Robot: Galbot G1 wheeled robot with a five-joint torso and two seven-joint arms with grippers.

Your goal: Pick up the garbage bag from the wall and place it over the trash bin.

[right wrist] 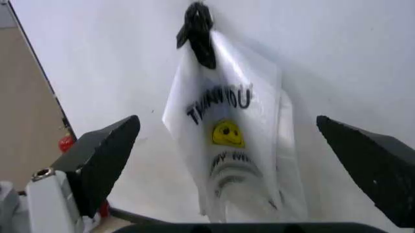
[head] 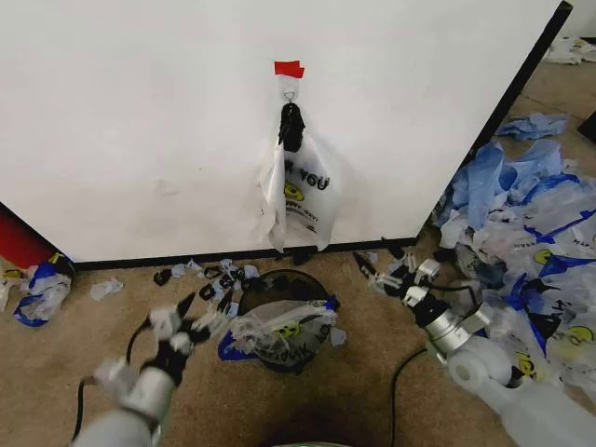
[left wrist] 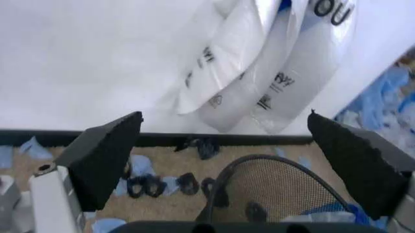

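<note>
garbage bag (head: 303, 191): hangs from the small metal hook (head: 290, 94) on the wall (head: 140, 121), upper centre of the head view, just under the red tape strip (head: 289, 68). Handles bunched dark at the hook, body hangs free and limp.

trash bin (head: 284, 321): on the carpet floor, lower centre of the head view, directly below the bag. A crumpled bag with blue patches and a smiley (head: 279, 328) already drapes its rim.

left end effector (head: 203, 315): lower left of the head view, low, near the bin's rim, aimed toward the wall. Jaws spread wide, nothing between them.

right end effector (head: 377, 272): right of centre in the head view, low, beside the bag's bottom edge but apart from it. Jaws wide apart, holding nothing.

progress: early. Bag not yet off the hook, no contact from either side. Grasp, lift-off, carry down and spread over the bin all remain.

left wrist view adds: bag's lower folds from below, the black baseboard (left wrist: 259, 140), the bin's mesh wall and rim (left wrist: 272, 179) close up, black scraps (left wrist: 146, 185) on the carpet.

right wrist view adds: bag face-on, lettering and the yellow smiley (right wrist: 227, 134) framed between the open fingers (right wrist: 104, 160); suggests the right side is lined up on the bag.

head view adds: both arms at once, plus the big pile of blue-and-white bags (head: 521, 214) at right.
</note>
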